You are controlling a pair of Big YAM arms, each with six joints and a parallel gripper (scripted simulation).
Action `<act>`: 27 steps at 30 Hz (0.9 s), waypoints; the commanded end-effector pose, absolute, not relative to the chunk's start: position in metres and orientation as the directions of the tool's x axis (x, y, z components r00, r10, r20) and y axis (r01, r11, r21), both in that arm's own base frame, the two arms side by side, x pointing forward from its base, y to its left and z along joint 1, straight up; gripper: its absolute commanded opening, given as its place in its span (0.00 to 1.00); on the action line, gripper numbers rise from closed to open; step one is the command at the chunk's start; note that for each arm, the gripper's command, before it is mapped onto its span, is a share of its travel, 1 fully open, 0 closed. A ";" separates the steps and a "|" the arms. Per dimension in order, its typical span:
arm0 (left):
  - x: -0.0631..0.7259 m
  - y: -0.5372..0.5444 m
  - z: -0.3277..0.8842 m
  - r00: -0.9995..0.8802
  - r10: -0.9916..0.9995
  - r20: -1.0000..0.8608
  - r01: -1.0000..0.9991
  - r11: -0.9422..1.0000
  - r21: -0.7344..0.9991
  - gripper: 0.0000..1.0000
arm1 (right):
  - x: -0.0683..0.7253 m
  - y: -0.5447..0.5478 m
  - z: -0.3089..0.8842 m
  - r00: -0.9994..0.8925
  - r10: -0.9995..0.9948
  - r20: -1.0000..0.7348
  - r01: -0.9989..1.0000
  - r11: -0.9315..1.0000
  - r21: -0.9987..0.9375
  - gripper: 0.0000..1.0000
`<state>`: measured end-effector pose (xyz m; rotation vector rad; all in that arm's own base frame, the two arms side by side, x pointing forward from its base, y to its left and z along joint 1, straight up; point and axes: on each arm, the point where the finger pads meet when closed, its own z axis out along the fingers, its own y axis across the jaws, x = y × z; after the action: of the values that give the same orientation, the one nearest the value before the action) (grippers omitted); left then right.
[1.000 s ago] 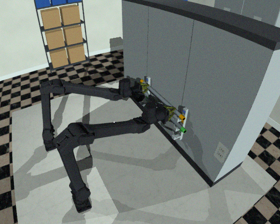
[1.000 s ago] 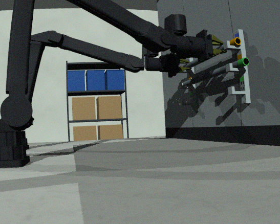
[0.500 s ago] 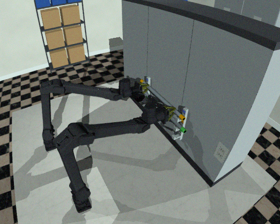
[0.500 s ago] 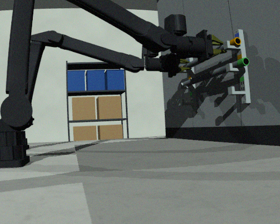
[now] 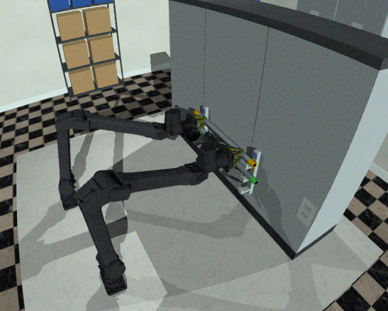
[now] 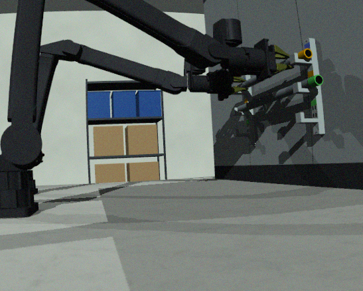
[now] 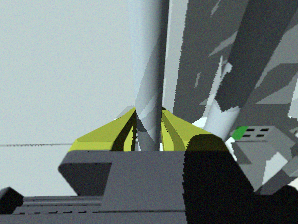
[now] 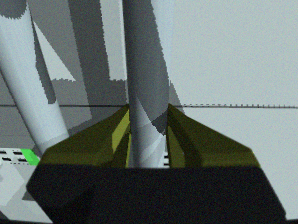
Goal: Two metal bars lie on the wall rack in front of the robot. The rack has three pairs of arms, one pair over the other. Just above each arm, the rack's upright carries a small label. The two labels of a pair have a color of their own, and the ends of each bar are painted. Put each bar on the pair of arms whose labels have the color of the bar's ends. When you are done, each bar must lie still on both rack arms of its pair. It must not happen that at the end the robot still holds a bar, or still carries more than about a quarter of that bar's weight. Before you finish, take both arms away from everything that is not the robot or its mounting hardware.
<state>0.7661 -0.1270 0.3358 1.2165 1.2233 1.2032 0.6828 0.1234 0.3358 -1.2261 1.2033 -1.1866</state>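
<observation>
The orange-ended bar (image 5: 224, 134) (image 6: 305, 54) (image 7: 149, 50) (image 8: 145, 50) is level with the rack's top pair, whose labels are blue; I cannot tell whether it touches the rack arms. My left gripper (image 5: 201, 121) (image 6: 247, 84) (image 7: 148, 112) is shut on it near the far end. My right gripper (image 5: 240, 156) (image 6: 290, 62) (image 8: 148, 111) is shut on it near the near end. The green-ended bar (image 5: 254, 180) (image 6: 315, 80) (image 8: 25, 80) lies lower, its near end on the middle rack arm, under the orange label (image 6: 310, 74). Its far end is mostly hidden.
The rack's near upright (image 6: 320, 123) has a bare bottom arm (image 6: 306, 119) beneath the green label (image 6: 313, 102). The grey wall (image 5: 306, 117) stands right behind the rack. Both robot arms reach toward the rack from the side opposite the wall.
</observation>
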 end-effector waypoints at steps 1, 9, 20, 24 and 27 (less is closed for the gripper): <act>0.769 -0.125 0.352 -0.007 1.000 -0.011 -0.029 0.011 1.000 0.00 | 0.683 0.117 0.359 0.008 -1.000 -0.028 0.044 0.029 -0.999 0.00; 0.769 -0.125 0.352 -0.007 1.000 -0.011 -0.029 0.011 1.000 0.12 | 0.683 0.117 0.359 0.008 -1.000 -0.028 0.044 0.029 -0.999 0.11; 0.769 -0.125 0.352 -0.007 1.000 -0.011 -0.029 0.011 1.000 0.55 | 0.683 0.117 0.359 0.008 -1.000 -0.028 0.044 0.029 -0.999 0.54; 0.769 -0.125 0.352 -0.007 1.000 -0.011 -0.030 0.011 0.999 0.59 | 0.683 0.118 0.359 0.008 -1.000 -0.028 0.044 0.028 -0.999 0.58; 0.769 -0.125 0.352 -0.007 1.000 -0.011 -0.032 0.011 0.999 0.59 | 0.683 0.118 0.359 0.008 -1.000 -0.028 0.045 0.028 -0.999 0.58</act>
<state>0.7662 -0.1264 0.3358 1.2163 1.2238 1.2042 0.6829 0.1220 0.3373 -1.2183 1.2035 -1.1922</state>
